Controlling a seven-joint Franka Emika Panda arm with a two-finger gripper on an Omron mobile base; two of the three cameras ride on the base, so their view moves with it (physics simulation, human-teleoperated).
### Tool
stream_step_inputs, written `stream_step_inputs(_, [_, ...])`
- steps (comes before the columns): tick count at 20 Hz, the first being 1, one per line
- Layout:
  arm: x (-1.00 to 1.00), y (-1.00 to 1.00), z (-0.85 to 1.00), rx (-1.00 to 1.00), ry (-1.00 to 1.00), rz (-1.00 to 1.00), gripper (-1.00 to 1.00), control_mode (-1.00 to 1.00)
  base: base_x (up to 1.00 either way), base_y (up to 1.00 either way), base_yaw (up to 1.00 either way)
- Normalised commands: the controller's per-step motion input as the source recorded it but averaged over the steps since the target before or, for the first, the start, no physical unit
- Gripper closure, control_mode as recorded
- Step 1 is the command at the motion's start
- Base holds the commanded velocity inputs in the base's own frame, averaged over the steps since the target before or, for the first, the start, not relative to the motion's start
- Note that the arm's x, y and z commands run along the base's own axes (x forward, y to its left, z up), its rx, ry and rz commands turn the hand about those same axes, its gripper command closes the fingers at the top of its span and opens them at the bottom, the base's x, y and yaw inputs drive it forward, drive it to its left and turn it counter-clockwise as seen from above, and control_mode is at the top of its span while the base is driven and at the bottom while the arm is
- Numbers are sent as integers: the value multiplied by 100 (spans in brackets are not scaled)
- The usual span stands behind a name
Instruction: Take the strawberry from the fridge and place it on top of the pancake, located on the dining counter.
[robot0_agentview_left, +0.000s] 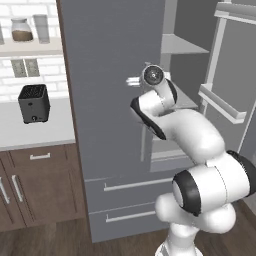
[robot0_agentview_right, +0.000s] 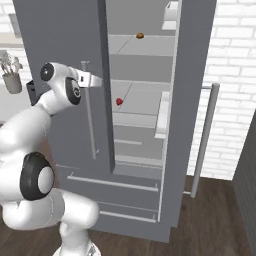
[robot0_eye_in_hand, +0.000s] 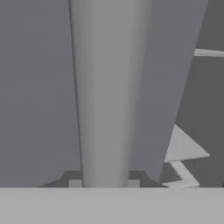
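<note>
One fridge door's bar handle sits clenched in the pincer; pull steadily outward along the hinge arc.

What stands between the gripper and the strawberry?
The fridge's left door: the gripper grips its handle; the strawberry sits behind, per right base view.

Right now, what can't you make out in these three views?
- Gripper: in the right base view its tips are hidden by its own body; in the hand view the door handle covers the fingertip gap.
- Strawberry: right base view, too small for detail.
- Small brown lump on the upper shelf: too small to identify.
- Fridge interior: left base view, largely hidden by the arm and the left door.
</note>
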Motion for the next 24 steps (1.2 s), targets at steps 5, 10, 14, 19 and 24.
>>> stream_step_inputs(5, [-82, 58, 6, -1, 10, -33, 100, -100, 0, 0, 0])
stream_step_inputs(10, [-81, 50, 20, 1, 17, -32, 100, -100, 0, 0, 0])
stream_step_inputs(14, [-91, 59, 1, 4, 14, -24, 100, -100, 0, 0, 0])
stream_step_inputs(19, [-75, 83, -8, 0, 2, -15, 100, -100, 0, 0, 0])
stream_step_inputs(24, [-53, 90, -4, -1, 0, -14, -100, -100, 0, 0, 0])
